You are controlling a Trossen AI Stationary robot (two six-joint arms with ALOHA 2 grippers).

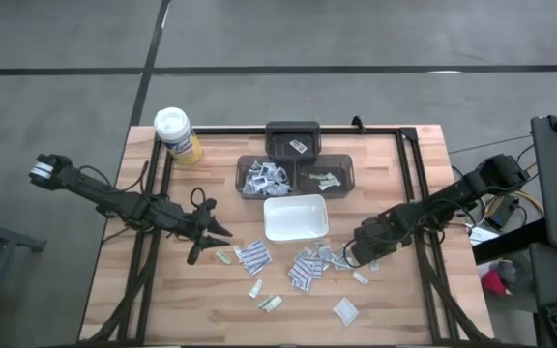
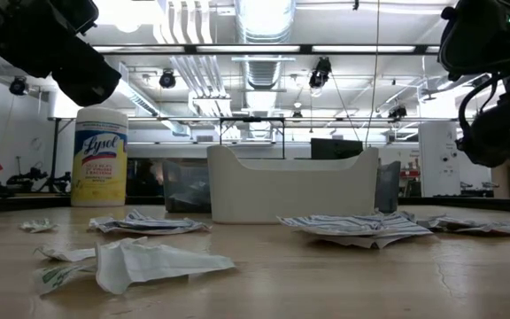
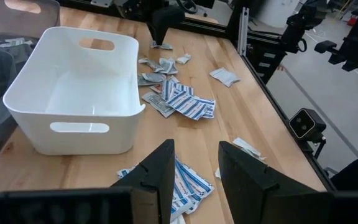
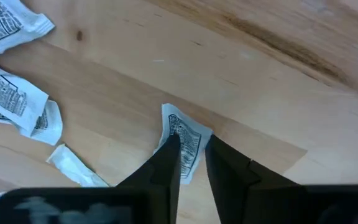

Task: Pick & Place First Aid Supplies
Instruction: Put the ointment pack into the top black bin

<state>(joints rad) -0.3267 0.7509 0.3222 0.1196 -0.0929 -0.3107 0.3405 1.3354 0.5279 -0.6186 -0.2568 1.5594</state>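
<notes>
I've got the right gripper (image 4: 192, 158) down at the table (image 1: 395, 300), just right of the scatter of packets (image 1: 303, 271), its fingers (image 4: 166, 165) closing around one small packet (image 4: 182, 138) that stands up between them; the fingers are narrow but I can't tell whether they have truly pinched it yet. The rest of the packets lie loose on the wood in front of the white tray (image 1: 295, 218), some already sorted into the dark bins (image 1: 296, 175) behind it. My worry is the grip: the packet is thin and flat, caught by an edge (and it looks a bit crumpled), so it could slide out on the lift or fold and drop short of a bin. Fingertips scraping the wood is another risk. The left gripper (image 3: 195, 165) hovers with fingers apart and nothing in them, above packets left of the tray.
</notes>
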